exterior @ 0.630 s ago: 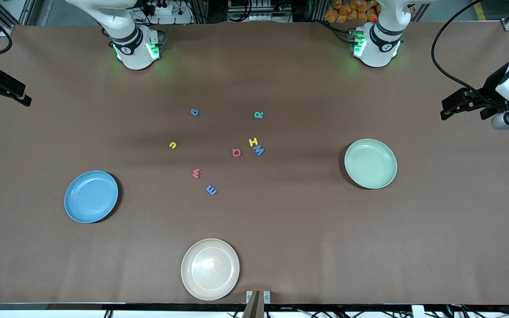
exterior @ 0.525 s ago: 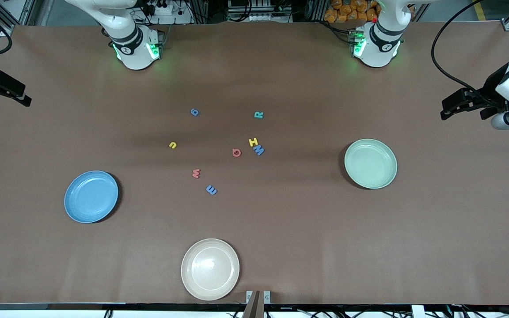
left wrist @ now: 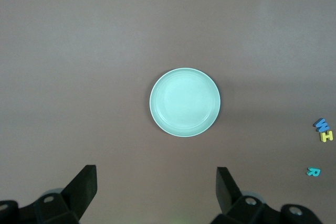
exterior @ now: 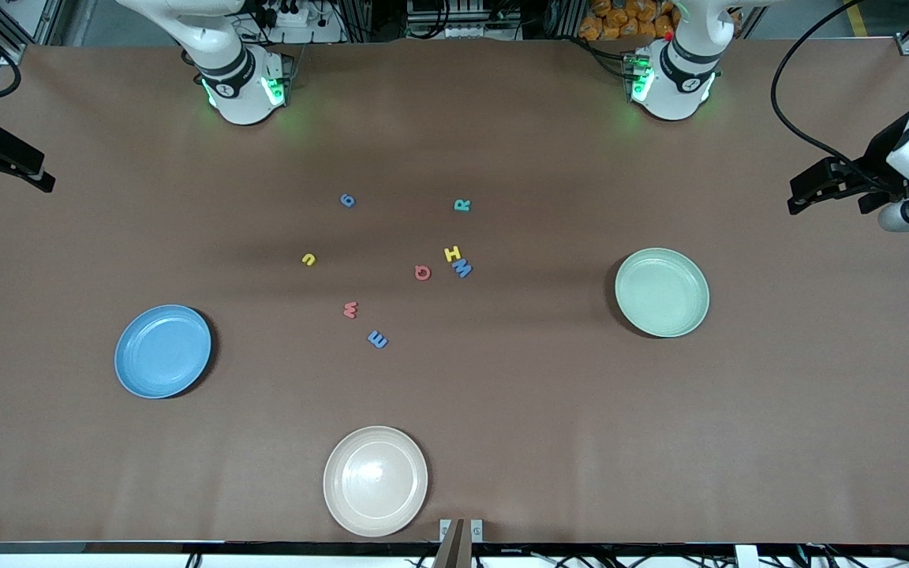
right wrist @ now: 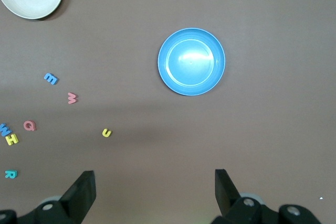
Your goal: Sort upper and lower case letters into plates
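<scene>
Several small letters lie loose mid-table: a blue one (exterior: 347,200), a teal R (exterior: 462,205), a yellow one (exterior: 308,259), a yellow H (exterior: 452,254) touching a blue W (exterior: 462,268), a salmon G (exterior: 422,273), a salmon w (exterior: 349,309) and a blue E (exterior: 377,339). The sky-blue plate (exterior: 162,351) sits toward the right arm's end and the mint plate (exterior: 662,292) toward the left arm's end, both with nothing in them. My left gripper (left wrist: 156,179) hangs open high over the table beside the mint plate (left wrist: 185,102). My right gripper (right wrist: 155,182) hangs open high beside the blue plate (right wrist: 191,61).
A cream-white plate (exterior: 375,481) with nothing in it sits near the table edge closest to the front camera. Both arm bases (exterior: 241,87) (exterior: 671,79) stand along the edge farthest from that camera. Brown tabletop spreads wide around the plates.
</scene>
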`<action>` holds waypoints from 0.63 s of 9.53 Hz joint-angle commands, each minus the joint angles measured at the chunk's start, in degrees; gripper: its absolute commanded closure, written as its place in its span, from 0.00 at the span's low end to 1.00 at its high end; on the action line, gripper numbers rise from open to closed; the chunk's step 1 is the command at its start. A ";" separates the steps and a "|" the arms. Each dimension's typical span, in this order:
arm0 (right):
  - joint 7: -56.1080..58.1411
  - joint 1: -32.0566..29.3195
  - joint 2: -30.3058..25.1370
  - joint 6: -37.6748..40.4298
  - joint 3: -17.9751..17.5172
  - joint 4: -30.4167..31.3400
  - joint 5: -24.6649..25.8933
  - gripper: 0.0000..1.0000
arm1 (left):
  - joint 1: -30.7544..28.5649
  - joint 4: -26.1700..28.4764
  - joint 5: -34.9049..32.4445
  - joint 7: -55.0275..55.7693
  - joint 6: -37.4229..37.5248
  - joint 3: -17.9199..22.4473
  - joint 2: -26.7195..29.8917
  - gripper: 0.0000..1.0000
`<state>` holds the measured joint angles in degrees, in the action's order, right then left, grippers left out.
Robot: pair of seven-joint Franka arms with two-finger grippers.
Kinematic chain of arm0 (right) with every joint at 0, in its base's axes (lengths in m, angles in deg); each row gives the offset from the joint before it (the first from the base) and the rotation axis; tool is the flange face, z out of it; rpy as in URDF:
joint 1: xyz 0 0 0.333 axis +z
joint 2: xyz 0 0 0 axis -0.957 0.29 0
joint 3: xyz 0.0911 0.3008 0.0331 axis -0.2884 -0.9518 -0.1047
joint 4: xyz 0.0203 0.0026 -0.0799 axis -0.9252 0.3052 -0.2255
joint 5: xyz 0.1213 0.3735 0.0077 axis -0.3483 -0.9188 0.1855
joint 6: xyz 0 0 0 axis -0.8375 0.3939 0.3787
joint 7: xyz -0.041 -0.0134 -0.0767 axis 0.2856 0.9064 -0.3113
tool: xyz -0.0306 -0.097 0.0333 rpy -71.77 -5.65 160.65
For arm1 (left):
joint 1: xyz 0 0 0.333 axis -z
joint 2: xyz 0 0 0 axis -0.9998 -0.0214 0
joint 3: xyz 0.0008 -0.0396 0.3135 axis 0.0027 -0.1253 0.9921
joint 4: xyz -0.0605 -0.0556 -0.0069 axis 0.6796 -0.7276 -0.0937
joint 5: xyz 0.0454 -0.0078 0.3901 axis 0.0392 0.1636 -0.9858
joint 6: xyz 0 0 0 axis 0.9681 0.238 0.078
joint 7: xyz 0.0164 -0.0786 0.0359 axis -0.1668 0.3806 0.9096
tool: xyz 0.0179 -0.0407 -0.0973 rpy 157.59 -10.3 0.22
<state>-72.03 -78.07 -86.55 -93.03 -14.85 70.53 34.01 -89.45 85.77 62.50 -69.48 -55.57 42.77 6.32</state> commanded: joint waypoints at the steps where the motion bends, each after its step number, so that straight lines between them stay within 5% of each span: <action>1: -0.60 -0.25 0.45 -0.23 -0.10 -0.14 -0.44 0.00 | 0.06 -0.27 0.66 -1.10 0.18 0.28 0.09 0.00; 6: 0.01 -1.57 0.45 -0.31 0.08 0.22 -0.44 0.00 | 3.57 -0.36 1.53 -0.05 1.58 -2.79 -0.79 0.00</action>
<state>-72.03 -78.68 -86.10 -93.05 -14.64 70.82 34.02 -86.65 85.78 62.58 -69.47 -54.76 41.11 6.13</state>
